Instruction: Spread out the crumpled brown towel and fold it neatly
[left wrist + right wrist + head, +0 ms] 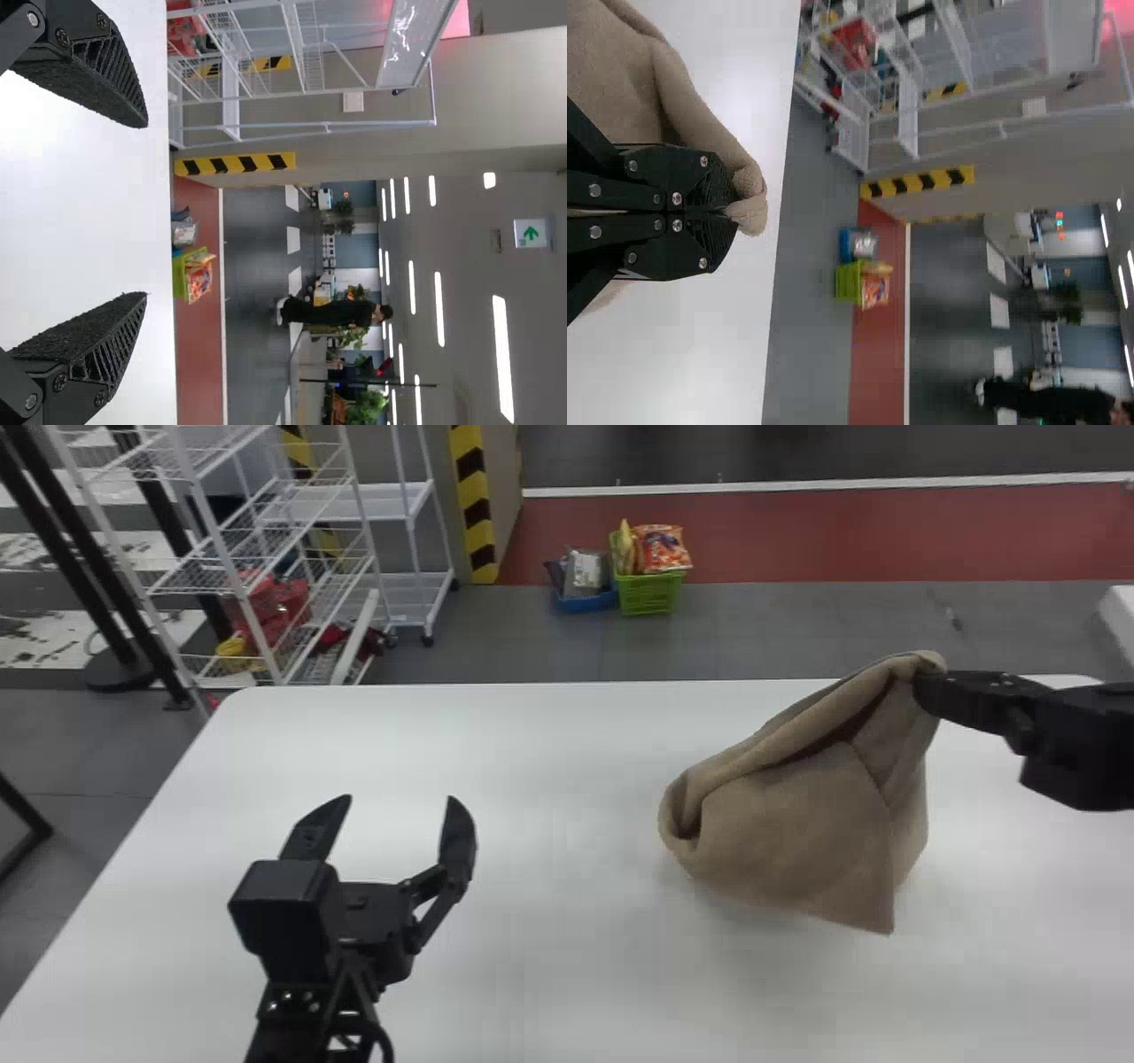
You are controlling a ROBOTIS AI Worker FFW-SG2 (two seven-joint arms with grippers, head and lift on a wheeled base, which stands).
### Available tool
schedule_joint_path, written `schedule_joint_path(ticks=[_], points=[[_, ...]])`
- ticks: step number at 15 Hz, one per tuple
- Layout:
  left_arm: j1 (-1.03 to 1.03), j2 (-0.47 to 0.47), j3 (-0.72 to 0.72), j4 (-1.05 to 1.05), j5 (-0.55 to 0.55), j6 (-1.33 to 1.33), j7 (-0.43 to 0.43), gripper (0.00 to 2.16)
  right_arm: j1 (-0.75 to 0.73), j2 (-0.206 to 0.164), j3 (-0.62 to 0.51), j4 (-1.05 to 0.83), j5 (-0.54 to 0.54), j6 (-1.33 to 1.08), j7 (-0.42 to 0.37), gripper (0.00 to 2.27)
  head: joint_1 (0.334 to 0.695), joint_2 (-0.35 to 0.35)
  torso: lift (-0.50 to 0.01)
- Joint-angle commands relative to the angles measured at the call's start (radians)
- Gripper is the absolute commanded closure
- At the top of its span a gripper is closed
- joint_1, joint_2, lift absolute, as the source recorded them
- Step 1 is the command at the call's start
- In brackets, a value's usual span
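Pinching brown towel (797,833) edge, right gripper (923,688), wide room to left gripper (400,800)

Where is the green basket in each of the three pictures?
Head view: green basket, upper middle, on the floor beyond the table.
Left wrist view: green basket, just past the table's edge.
Right wrist view: green basket, farther past that edge, beside the blue basket.
Shared landmark: yellow-and-black striped post.

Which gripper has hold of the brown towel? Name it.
The right gripper: it pinches the raised end of the brown towel, while the left gripper is open.
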Motion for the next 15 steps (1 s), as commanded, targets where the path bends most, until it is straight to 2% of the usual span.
schedule_joint_path(ticks=[1,2,4,5,6,8,10,13,15], points=[[-0.003,0.0,-0.007,0.0,-0.007,0.0,0.001,0.14,-0.046,0.001,-0.071,0.149,-0.002,-0.063,-0.019,2.12,0.695,0.016,-0.126],[-0.003,0.0,-0.013,0.0,-0.015,0.0,0.003,0.14,-0.055,0.001,-0.092,0.187,-0.003,-0.054,-0.025,1.84,0.695,-0.009,-0.126],[-0.003,0.0,-0.016,0.003,-0.018,0.0,0.004,0.14,-0.032,0.001,-0.115,0.236,0.0,-0.066,-0.024,0.42,0.695,-0.059,-0.126],[-0.003,0.0,-0.015,0.004,-0.018,0.0,0.003,0.14,-0.009,0.001,-0.111,0.239,0.016,-0.081,-0.027,0.0,0.695,-0.071,-0.126],[-0.003,0.0,-0.016,0.004,-0.018,0.0,0.003,0.14,0.012,0.001,-0.089,0.238,0.067,-0.081,-0.047,0.0,0.695,-0.078,-0.126],[-0.005,0.0,-0.02,0.004,-0.018,0.0,0.003,0.14,0.066,0.001,0.029,0.233,0.297,-0.1,-0.088,0.04,0.695,-0.091,-0.126],[-0.005,0.0,-0.02,0.006,-0.018,0.003,0.003,0.14,0.134,0.001,0.02,0.182,0.288,-0.146,-0.084,0.07,0.695,-0.114,-0.126],[-0.003,0.002,-0.02,0.012,-0.018,0.003,0.003,0.14,0.233,0.001,-0.042,0.075,0.201,-0.146,0.015,0.09,0.695,-0.116,-0.126],[-0.003,0.0,-0.021,0.013,-0.018,0.0,0.001,0.14,0.285,0.001,-0.048,0.078,0.201,-0.25,0.013,0.14,0.695,-0.105,-0.126]])
